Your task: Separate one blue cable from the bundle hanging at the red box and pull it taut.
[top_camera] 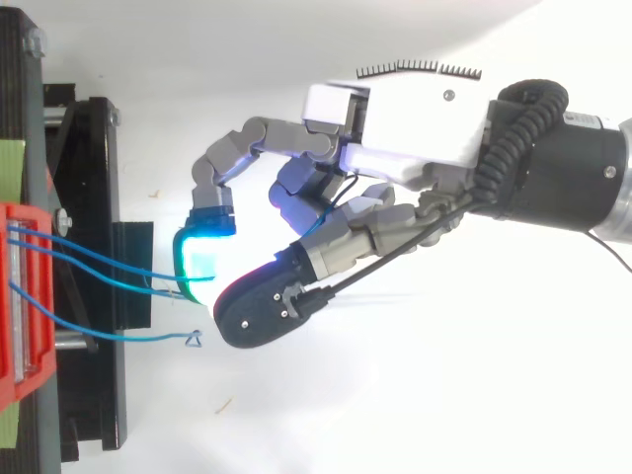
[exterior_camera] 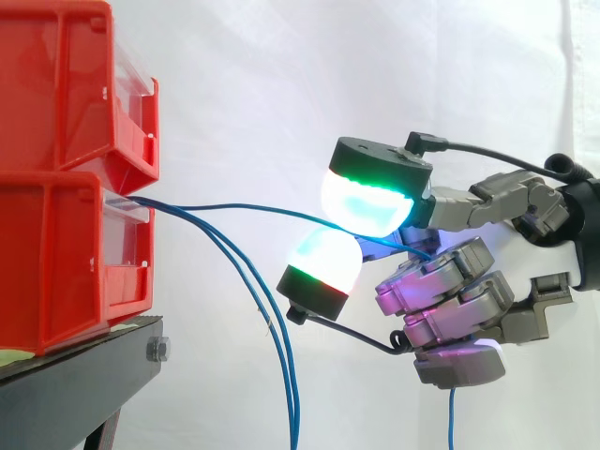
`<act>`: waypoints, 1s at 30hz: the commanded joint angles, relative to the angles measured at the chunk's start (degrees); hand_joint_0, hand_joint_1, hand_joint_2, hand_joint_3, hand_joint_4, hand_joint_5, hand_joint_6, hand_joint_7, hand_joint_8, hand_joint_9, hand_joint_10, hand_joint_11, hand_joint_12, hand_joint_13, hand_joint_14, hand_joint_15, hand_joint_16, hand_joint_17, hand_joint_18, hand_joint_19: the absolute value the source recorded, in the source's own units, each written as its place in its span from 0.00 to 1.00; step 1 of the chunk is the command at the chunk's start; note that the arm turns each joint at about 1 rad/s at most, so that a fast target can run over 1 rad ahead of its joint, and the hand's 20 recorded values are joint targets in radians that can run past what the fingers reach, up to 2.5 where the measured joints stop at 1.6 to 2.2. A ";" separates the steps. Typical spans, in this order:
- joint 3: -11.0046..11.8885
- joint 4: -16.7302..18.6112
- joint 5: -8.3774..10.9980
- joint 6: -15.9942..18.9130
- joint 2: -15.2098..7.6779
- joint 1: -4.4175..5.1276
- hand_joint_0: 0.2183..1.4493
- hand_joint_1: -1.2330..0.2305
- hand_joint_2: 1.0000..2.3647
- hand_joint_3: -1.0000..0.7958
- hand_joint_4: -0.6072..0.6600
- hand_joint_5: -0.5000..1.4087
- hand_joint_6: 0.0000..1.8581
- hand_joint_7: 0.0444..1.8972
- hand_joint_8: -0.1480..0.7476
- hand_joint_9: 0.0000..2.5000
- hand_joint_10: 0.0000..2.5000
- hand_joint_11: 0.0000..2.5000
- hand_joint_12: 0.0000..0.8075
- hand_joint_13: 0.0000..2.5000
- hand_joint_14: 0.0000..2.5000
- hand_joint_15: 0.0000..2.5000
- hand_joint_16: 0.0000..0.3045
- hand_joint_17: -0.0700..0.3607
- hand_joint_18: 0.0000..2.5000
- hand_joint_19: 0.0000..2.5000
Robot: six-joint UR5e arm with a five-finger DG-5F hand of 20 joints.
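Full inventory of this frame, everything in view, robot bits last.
Red plastic bins: two, red, stacked on the stand at left.
Black metal stand: one, black, under the bins.
Thin blue cables: three, blue, from the lower bin; two hang down.
Separated blue cable: one of the three, running across to the robot hand.
White curtain: one, white, backdrop.
Robot hand: one, grey and white, at right; glowing pads pinch the separated blue cable.
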 commanded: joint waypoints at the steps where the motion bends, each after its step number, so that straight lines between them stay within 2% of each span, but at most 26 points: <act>1: 0.00 0.00 0.00 0.00 -0.03 0.01 0.35 0.32 0.00 0.28 0.49 0.17 0.47 0.54 0.47 0.37 0.73 0.53 0.40 0.43 0.76 0.59 0.12 0.35 0.49 0.50; 3: 0.00 -0.09 0.70 -0.09 -0.03 0.01 0.36 0.30 0.00 0.28 0.49 0.17 0.47 0.54 0.48 0.37 0.73 0.53 0.41 0.43 0.76 0.58 0.12 0.35 0.49 0.49; 6: 0.00 -0.09 2.90 -1.15 -0.03 0.10 0.36 0.27 0.00 0.28 0.49 0.17 0.47 0.54 0.48 0.37 0.73 0.54 0.40 0.43 0.75 0.60 0.12 0.35 0.49 0.49; 9: 0.00 -0.09 4.39 -2.38 0.06 0.10 0.34 0.28 0.00 0.28 0.49 0.17 0.47 0.54 0.47 0.37 0.73 0.54 0.40 0.43 0.75 0.59 0.12 0.36 0.49 0.50; 12: 0.00 -0.09 4.57 -2.55 0.06 0.10 0.28 0.32 0.00 0.28 0.49 0.17 0.47 0.53 0.48 0.37 0.75 0.52 0.41 0.43 0.76 0.59 0.12 0.36 0.49 0.50; 15: 0.00 -0.09 4.57 -2.55 0.06 0.27 0.22 0.41 0.00 0.28 0.52 0.17 0.47 0.51 0.51 0.37 0.78 0.49 0.43 0.44 0.80 0.55 0.14 0.38 0.50 0.49; 21: 0.00 -0.09 4.57 -2.55 0.06 0.36 0.20 0.51 0.00 0.28 0.53 0.17 0.47 0.50 0.52 0.37 0.80 0.47 0.45 0.44 0.84 0.52 0.15 0.40 0.51 0.49; 24: 0.00 -0.09 4.66 -2.55 0.06 0.36 0.22 0.57 0.00 0.28 0.53 0.17 0.46 0.50 0.51 0.38 0.77 0.48 0.44 0.44 0.84 0.52 0.14 0.39 0.51 0.49; 25: 0.00 -0.09 4.66 -2.55 0.06 0.36 0.25 0.61 0.00 0.28 0.52 0.17 0.46 0.51 0.50 0.38 0.74 0.51 0.43 0.43 0.82 0.54 0.13 0.37 0.50 0.51; 27: 0.00 -0.09 4.66 -2.55 0.06 0.36 0.28 0.63 0.00 0.28 0.51 0.17 0.46 0.52 0.48 0.39 0.72 0.52 0.41 0.43 0.81 0.55 0.12 0.36 0.49 0.52; 28: 0.00 -0.09 4.66 -2.55 0.06 0.36 0.30 0.62 0.00 0.28 0.51 0.17 0.46 0.53 0.47 0.39 0.71 0.53 0.40 0.43 0.81 0.55 0.12 0.35 0.49 0.52; 30: 0.00 0.00 4.66 -2.55 0.06 0.36 0.33 0.55 0.00 0.28 0.51 0.17 0.46 0.53 0.47 0.39 0.70 0.55 0.40 0.43 0.81 0.57 0.12 0.35 0.49 0.52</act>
